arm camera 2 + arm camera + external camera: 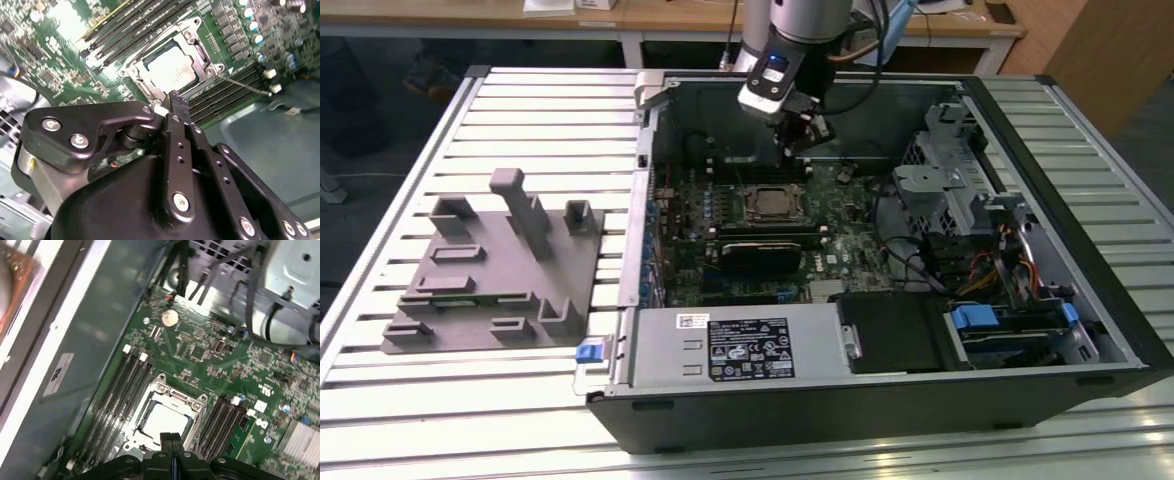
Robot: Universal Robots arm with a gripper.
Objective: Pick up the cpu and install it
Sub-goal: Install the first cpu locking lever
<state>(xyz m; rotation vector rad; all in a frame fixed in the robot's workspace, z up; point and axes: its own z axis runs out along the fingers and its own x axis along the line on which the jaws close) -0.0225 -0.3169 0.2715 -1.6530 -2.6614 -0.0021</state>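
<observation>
**Claw empty above a seated chip**

Claw (809,135) hangs inside the open computer case (1067,150) in the exterior view, above the motherboard (843,215) and a little beyond the socket (771,203), toward the case's far wall. Nothing hangs from it here. On the slatted table (400,420) at the exterior view's left sits the grey plastic fixture (494,270), well apart from the arm.

In the second wrist view the two black fingers (178,107) are pressed flat against each other with no gap and nothing between them. Past their tips lies the cpu (169,69), its pale metal top level inside the socket's metal frame (196,26). Memory slots (137,27) run along one side of the frame, and more slots lie on the other.

In the first wrist view the closed fingertips (171,440) point straight down toward the near edge of the cpu (162,421), apart from it. The chip looks square to the frame (172,390), with no corner riding up.

By my judgement the placing is done, or very nearly. Doing this step well means keeping the fingers off the chip's top and clear of the frame and its thin lever, moving straight along the vertical so nothing drags sideways, and checking that the chip sits flush on all four edges.
</observation>
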